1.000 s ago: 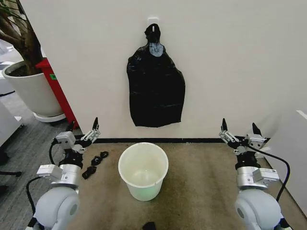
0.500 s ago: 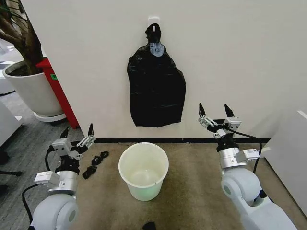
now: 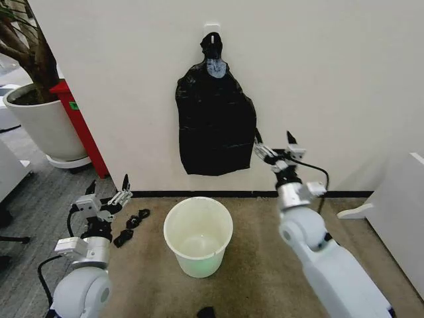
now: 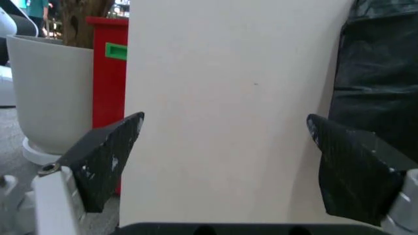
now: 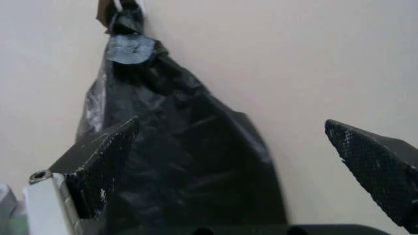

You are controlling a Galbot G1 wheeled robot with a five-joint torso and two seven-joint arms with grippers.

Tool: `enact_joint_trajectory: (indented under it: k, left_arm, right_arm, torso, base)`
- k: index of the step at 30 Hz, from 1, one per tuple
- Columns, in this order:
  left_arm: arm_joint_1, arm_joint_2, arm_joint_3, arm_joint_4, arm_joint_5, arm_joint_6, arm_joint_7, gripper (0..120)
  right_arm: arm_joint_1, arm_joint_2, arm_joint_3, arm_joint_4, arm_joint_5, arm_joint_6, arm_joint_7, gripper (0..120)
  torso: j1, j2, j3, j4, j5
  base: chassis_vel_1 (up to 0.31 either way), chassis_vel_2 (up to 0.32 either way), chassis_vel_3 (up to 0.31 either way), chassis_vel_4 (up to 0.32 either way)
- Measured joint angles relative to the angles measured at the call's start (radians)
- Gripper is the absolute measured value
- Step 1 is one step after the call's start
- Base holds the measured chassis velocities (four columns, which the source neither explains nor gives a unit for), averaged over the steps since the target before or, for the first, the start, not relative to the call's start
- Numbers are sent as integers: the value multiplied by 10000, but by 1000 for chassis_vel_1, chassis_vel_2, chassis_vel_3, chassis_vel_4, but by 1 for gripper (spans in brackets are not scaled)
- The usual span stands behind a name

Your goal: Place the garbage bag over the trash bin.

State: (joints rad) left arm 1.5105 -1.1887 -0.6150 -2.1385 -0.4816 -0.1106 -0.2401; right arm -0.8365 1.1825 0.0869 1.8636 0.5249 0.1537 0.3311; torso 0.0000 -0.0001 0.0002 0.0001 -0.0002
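Nearest, the left gripper (image 3: 106, 189) is hovering low at the robot's left side above the brown floor (image 3: 265, 232), its jaws spread wide and holding nothing; in the left wrist view the two dark fingers (image 4: 104, 159) are standing well apart with bare wall between them. Just beside it, a few small black scraps (image 3: 131, 225) are lying on the floor. A little further in, the trash bin (image 3: 197, 235) is standing upright and open-mouthed on the floor, cream-white with a greenish tint showing at its bottom, unlined and with nothing touching it. Another small black scrap (image 3: 206, 311) is lying on the floor on the near side of the bin.

Further out, the right gripper (image 3: 275, 147) is reaching up toward the wall (image 3: 331, 79), its jaws wide apart and empty, poised just beside the lower right edge of the garbage bag (image 3: 215, 126). In the right wrist view its fingers (image 5: 98, 166) are framing the bag (image 5: 176, 161) without touching it.

Farthest, the glossy black bag is hanging flat against the wall from a white hook (image 3: 212, 30), gathered at its top and widening downward, directly above and behind the bin. Off to the left, a large white plant pot (image 3: 40, 126) and a red box (image 3: 79, 119) are standing by the wall's corner.
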Motion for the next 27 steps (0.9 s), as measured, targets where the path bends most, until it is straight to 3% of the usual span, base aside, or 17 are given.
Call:
enact_joint_trajectory:
  k: [6,14,17,27]
  left_arm:
    - [169,-194,-61,-55,281,-126,19,99]
    - [241,-103,-46,115,375,-239,23,99]
    - [114,-55,94,90,375,-155,64,99]
    - [234,-99,85,87,498,-167,112,99]
  right_arm:
    - [1823,363,-1286,-1130,411,49,432,100]
    - [2748,463,-1892,-1547,671,-72,669,100]
    - [2811,-41,-1727,-580,1104,-1176,943,100]
    - [3055,-1222,-1330,1720,2251,-3820,1594,100]
  torso:
    - [0,0,-1,-1,0]
    - [0,0,0,4,-1]
    - [0,0,-2,-8,-1]
    - [0,0,-2,-1,2]
  base:
    - [0,0,0,0]
    - [0,0,0,0]
    - [0,0,0,0]
    - [0,0,0,0]
